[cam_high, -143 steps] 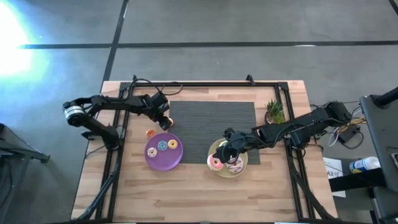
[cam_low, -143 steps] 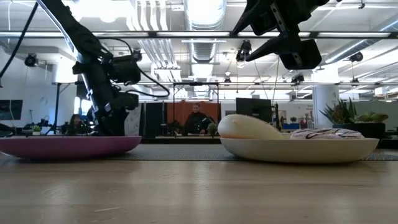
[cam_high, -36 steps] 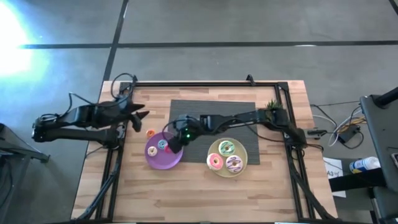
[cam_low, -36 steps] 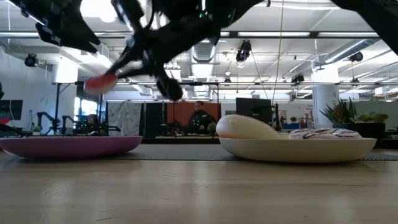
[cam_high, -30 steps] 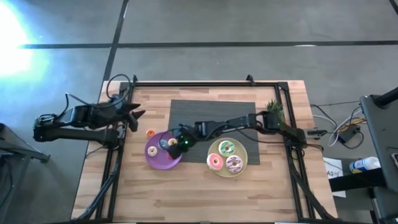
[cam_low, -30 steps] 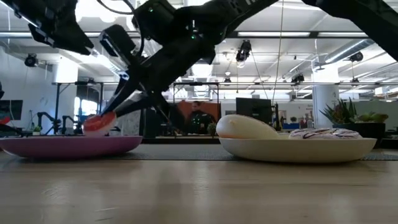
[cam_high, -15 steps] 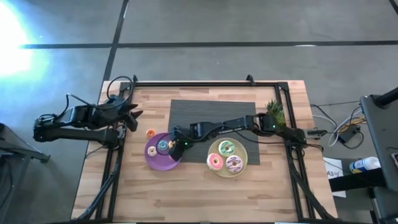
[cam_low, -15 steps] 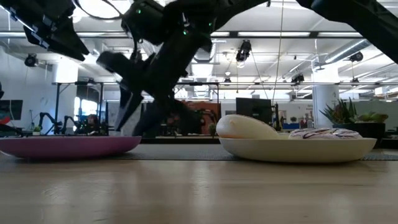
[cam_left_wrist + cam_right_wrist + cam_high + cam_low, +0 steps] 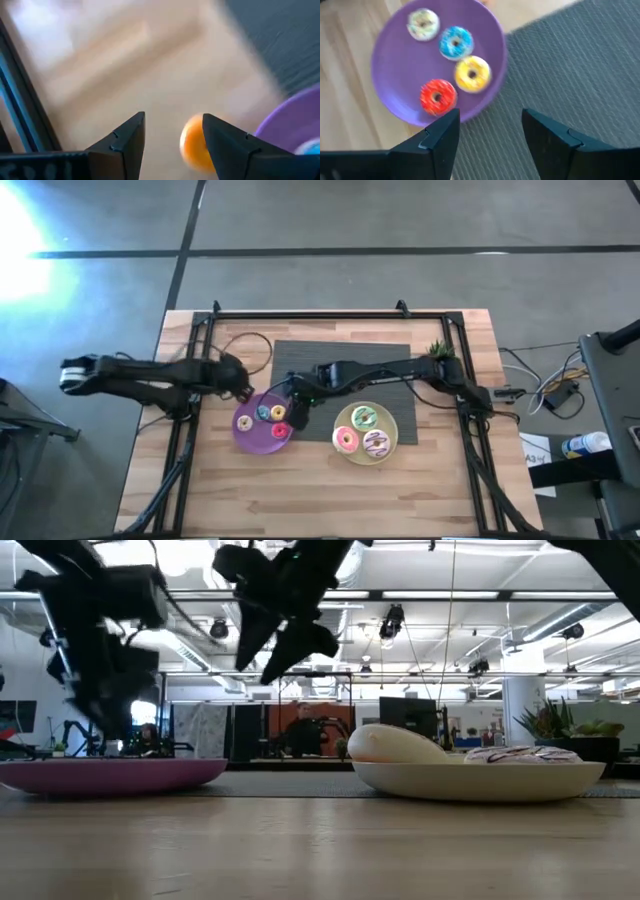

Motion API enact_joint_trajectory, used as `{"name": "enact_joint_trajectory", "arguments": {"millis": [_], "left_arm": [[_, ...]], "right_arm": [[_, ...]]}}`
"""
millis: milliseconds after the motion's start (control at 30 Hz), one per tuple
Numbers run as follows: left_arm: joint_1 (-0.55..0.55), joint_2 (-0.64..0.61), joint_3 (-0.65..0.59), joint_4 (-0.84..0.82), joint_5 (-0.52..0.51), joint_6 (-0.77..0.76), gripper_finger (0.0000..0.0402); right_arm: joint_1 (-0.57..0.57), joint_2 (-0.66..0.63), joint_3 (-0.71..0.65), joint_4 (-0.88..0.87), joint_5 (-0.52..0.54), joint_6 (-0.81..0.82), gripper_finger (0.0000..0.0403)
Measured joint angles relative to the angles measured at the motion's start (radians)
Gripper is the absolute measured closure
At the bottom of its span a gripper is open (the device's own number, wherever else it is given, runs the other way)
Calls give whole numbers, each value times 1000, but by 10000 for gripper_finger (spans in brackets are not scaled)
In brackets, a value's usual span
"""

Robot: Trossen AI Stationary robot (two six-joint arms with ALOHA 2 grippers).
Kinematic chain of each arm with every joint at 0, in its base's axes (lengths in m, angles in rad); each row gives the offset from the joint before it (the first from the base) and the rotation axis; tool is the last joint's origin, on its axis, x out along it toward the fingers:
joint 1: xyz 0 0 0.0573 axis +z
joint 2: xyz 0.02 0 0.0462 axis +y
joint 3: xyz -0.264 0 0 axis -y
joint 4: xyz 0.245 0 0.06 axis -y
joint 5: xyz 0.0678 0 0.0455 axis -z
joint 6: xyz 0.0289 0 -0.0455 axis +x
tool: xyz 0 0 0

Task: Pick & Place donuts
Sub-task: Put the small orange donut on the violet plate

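My left gripper [image 9: 173, 117] is open, low over the wood beside the purple plate [image 9: 250, 438]. The orange donut [image 9: 192, 149] lies on the wood between its fingers, close to one of them. My right gripper [image 9: 490, 114] is open and empty, raised above the plate's right rim [image 9: 496, 82]. On that plate lie the pale donut [image 9: 423, 23], a blue one [image 9: 455, 42], the yellow one [image 9: 472, 74] and the red one [image 9: 438, 97]. The pale-yellow plate [image 9: 392, 424] holds the green-white [image 9: 364, 417], pink [image 9: 346, 440] and purple-white [image 9: 377, 444] donuts. My left gripper comes at the orange donut [image 9: 189, 142] from above; the donut shows right beside the inner side of one finger [image 9: 225, 140] and partly behind it. Whether that finger touches it, I cannot tell.
A dark ribbed mat [image 9: 345, 370] lies behind both plates. A small potted plant [image 9: 440, 360] stands near the far right corner. Black frame rails [image 9: 330, 314] run along the table's far, left and right sides. Bare wood [image 9: 320, 495] stretches along the near edge.
My right gripper lowered the red donut onto the purple plate, opened and let it go, then rose and drew back a little toward the right. The red donut now lies on the plate. My left gripper moved right and down to the orange donut.
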Motion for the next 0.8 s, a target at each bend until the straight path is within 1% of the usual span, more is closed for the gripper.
{"name": "enact_joint_trajectory", "arguments": {"millis": [67, 167, 200, 267, 333, 400, 500, 633, 800], "left_arm": [[36, 54, -3, 8, 39, 9, 229], [90, 102, -18, 56, 44, 41, 229], [111, 106, -24, 71, 63, 53, 229], [162, 103, -35, 154, 160, 84, 229], [207, 97, -61, 193, 264, 104, 230], [241, 84, -85, 213, 315, 100, 230], [280, 49, -101, 212, 322, 92, 230], [299, 3, -110, 182, 384, 93, 230], [300, -47, -94, 112, 386, 55, 230]], "right_arm": [[0, -22, -25, -12, 0, 1, 199], [4, -55, -55, -28, 1, 3, 202], [4, -71, -70, -23, 1, 6, 202], [9, -94, -100, -24, 8, 23, 202], [12, -112, -132, -19, 22, 41, 202], [17, -129, -172, -11, 26, 55, 202], [29, -165, -237, 20, 26, 78, 202], [39, -208, -323, 70, 26, 113, 202], [45, -269, -439, 164, 26, 177, 202]]}}
